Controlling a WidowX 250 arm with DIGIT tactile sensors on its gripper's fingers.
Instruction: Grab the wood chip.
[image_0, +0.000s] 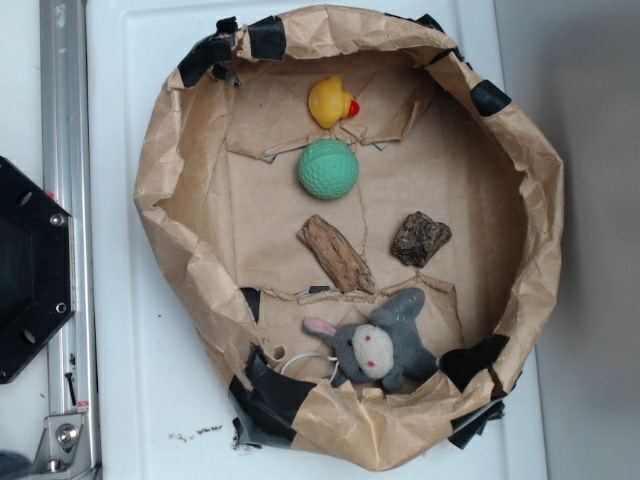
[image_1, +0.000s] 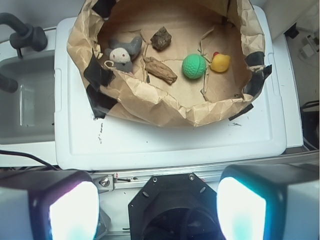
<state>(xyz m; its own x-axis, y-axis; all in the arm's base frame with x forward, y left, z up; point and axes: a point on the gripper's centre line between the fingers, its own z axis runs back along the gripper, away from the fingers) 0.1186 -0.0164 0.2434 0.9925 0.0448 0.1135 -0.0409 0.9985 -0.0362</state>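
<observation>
At the bottom of my wrist view, my gripper (image_1: 156, 210) hangs well back from the paper-lined bin (image_1: 165, 107), its two glowing finger pads (image_1: 74, 210) spread wide apart with nothing between them and touching nothing. Inside the bin, the wood chip (image_0: 336, 254) lies flat and slantwise near the middle of the brown paper floor, just below the green ball (image_0: 328, 168), beside the dark bark chunk (image_0: 419, 238) and just above the grey plush animal (image_0: 383, 342). The yellow rubber duck (image_0: 332, 101) sits beyond the ball, near the far wall.
</observation>
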